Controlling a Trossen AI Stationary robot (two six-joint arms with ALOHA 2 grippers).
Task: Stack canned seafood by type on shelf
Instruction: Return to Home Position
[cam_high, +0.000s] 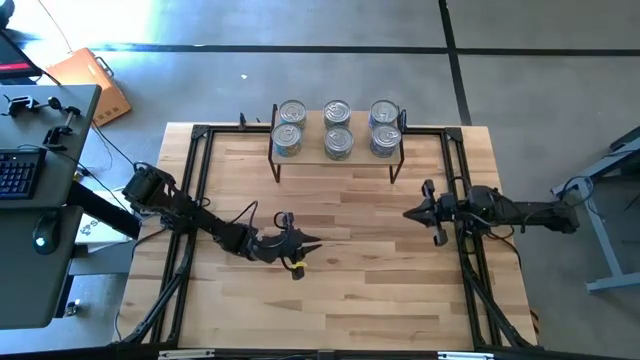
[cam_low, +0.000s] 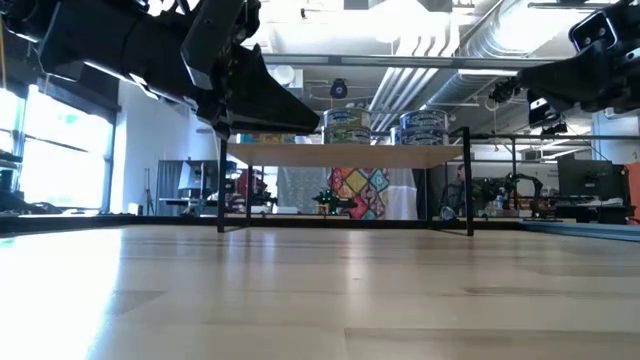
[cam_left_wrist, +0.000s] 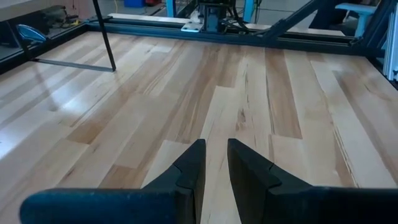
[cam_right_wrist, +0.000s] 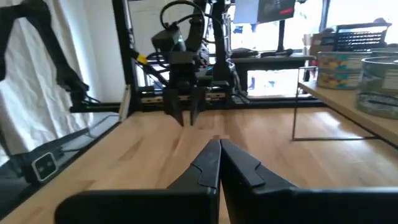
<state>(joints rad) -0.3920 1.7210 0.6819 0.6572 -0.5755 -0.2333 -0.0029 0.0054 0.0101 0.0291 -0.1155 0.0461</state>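
Several cans of seafood (cam_high: 339, 142) with silver lids and bluish labels stand on the shelf (cam_high: 312, 153), in three columns at the table's far side. The same cans (cam_low: 347, 124) show on the shelf top (cam_low: 345, 153) in the low view. My left gripper (cam_high: 312, 242) hovers over the bare middle of the table, left of centre. Its fingers (cam_left_wrist: 189, 168) are a narrow gap apart with nothing between them. My right gripper (cam_high: 408, 212) hangs above the table's right side, pointing left, shut (cam_right_wrist: 219, 148) and empty.
Black frame rails (cam_high: 195, 200) run along the table's left, right and far sides. Bare wooden tabletop (cam_high: 340, 300) spreads between the arms and the near edge. A desk with a keyboard (cam_high: 20, 172) and an orange box (cam_high: 95, 85) stand off the table's left.
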